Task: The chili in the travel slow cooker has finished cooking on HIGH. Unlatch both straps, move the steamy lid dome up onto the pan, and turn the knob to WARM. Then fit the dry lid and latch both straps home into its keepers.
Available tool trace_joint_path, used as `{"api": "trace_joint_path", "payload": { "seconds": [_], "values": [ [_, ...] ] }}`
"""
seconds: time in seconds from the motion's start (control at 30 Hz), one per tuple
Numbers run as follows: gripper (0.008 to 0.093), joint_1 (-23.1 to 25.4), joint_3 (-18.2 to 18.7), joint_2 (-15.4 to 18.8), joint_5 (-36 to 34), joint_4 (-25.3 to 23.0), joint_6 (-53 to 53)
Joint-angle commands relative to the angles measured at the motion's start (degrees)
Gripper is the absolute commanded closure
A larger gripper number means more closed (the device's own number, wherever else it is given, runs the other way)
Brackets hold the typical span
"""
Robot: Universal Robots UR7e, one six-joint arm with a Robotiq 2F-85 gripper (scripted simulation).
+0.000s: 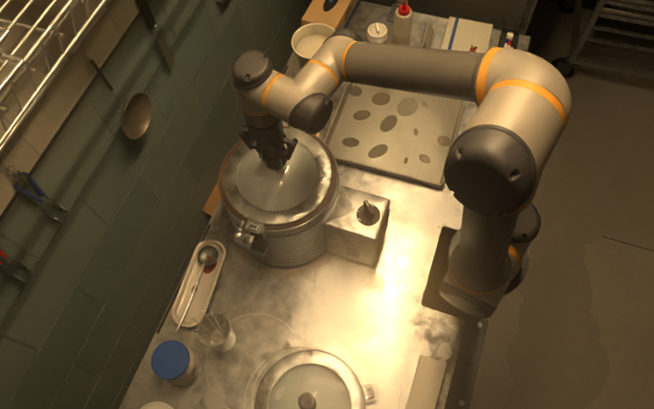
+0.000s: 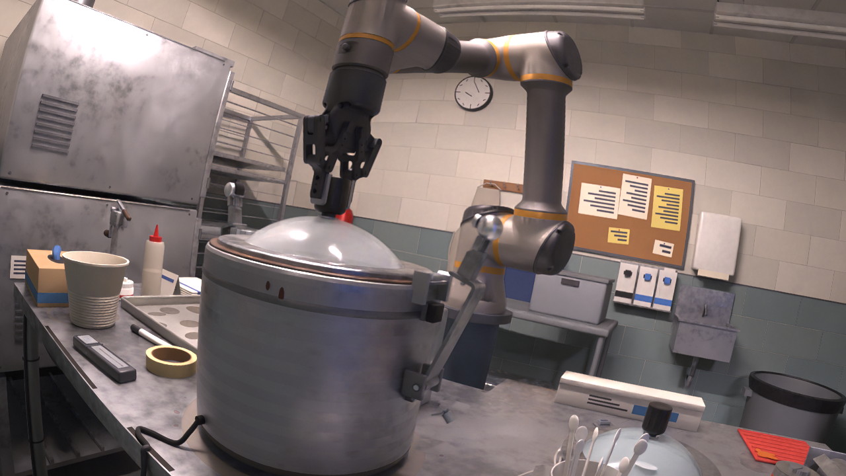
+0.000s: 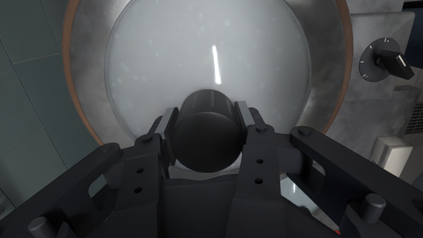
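Note:
The fogged glass lid (image 1: 279, 179) (image 2: 324, 241) (image 3: 207, 65) sits dome up on the round steel slow cooker (image 1: 277, 205) (image 2: 313, 343), its black handle knob (image 2: 332, 195) (image 3: 207, 130) at the top centre. The near strap (image 2: 458, 296) (image 1: 248, 236) hangs swung out from the cooker's side, off the lid. The control box beside the cooker carries a black pointer knob (image 1: 367, 212) (image 3: 390, 63). A second domed lid (image 1: 308, 383) (image 2: 639, 450) rests at the near end of the table. The spotted sheet pan (image 1: 395, 130) lies behind the cooker. My gripper (image 2: 332, 198) (image 3: 207, 118) stands straight over the cooker and grips the steamy lid's handle knob.
A paper cup (image 2: 94, 287) (image 1: 311, 41), a tissue box, a red-capped squeeze bottle (image 2: 152, 260), a tape roll (image 2: 170, 361) and a marker crowd the table's far end. A spoon tray (image 1: 198, 282), a glass and a blue-lidded jar (image 1: 171, 361) line the wall side.

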Motion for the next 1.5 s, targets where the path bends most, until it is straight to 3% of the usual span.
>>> {"api": "trace_joint_path", "payload": {
  "seconds": [0.0,0.53,1.47],
  "values": [
    [0.0614,0.0,-0.02,-0.01,0.0,-0.04,0.0],
    [0.0934,0.0,-0.02,-0.01,0.0,-0.04,0.0],
    [0.0934,0.01,-0.09,-0.02,-0.02,0.19,0.01]
  ]
}}
